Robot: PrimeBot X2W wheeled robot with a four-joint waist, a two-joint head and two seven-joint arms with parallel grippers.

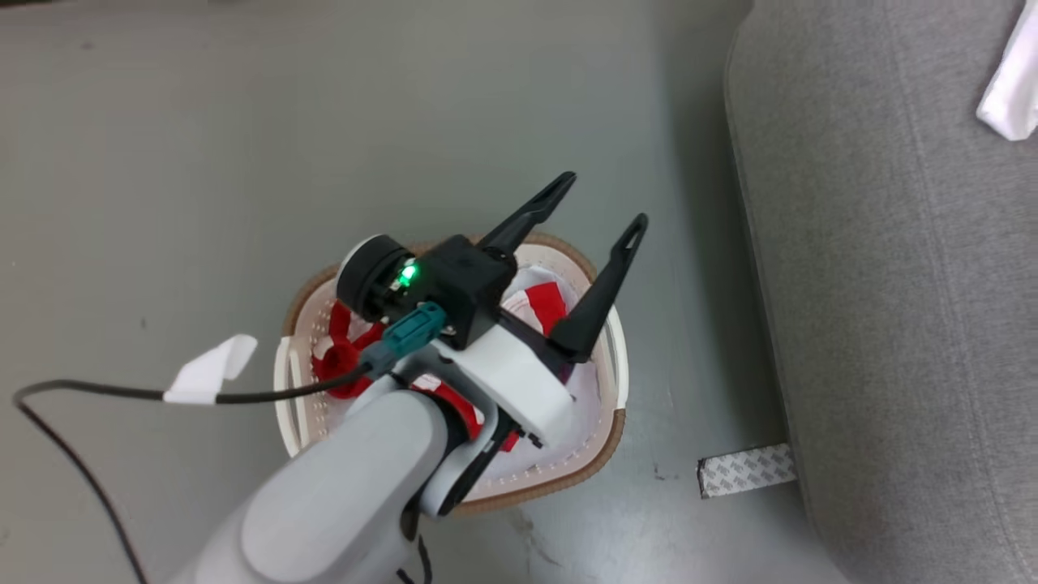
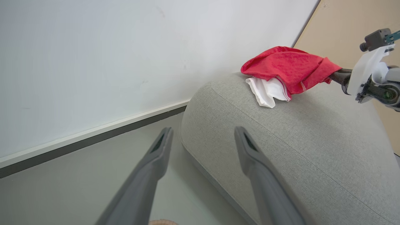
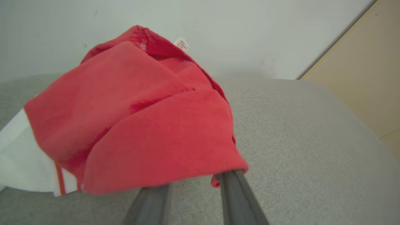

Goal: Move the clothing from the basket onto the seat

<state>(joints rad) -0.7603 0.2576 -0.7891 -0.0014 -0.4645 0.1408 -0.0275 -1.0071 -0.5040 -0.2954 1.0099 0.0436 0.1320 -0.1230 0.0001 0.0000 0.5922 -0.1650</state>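
In the head view the pale left arm reaches over the basket point(image 1: 559, 480), which stands on the grey floor point(image 1: 243, 122) just beside the seat point(image 1: 892, 324). The left gripper point(image 1: 603, 199) is above the basket's far rim, its two dark fingers spread wide with nothing between them. Some clothing point(image 1: 545, 307), red with white panels, lies in the basket, partly hidden by the arm. A white bit of cloth point(image 1: 1014, 89) lies on the seat at the upper right edge. A black cable point(image 1: 97, 392) with a white tag point(image 1: 212, 369) trails off to the left, and a strip of patterned tape point(image 1: 746, 470) lies on the floor against the foot of the seat. In the left wrist view the left gripper point(image 2: 203, 129) shows its fingers wide apart and empty, pointing at the rounded corner of the seat point(image 2: 297, 150) and the white wall point(image 2: 93, 62) behind. A red garment point(image 2: 287, 67) with a white sleeve rests on the top of the seat, and the right gripper point(image 2: 338, 76) comes in from the right with its fingers tucked under the red fabric. In the right wrist view the red garment point(image 3: 140, 118) lies on the seat point(image 3: 297, 140) and drapes over the tips of the fingers point(image 3: 235, 197). A narrow gap shows between them lower down, but whether the hidden tips pinch the cloth I cannot tell. A small white label point(image 3: 182, 44) sticks up at the top of the garment.
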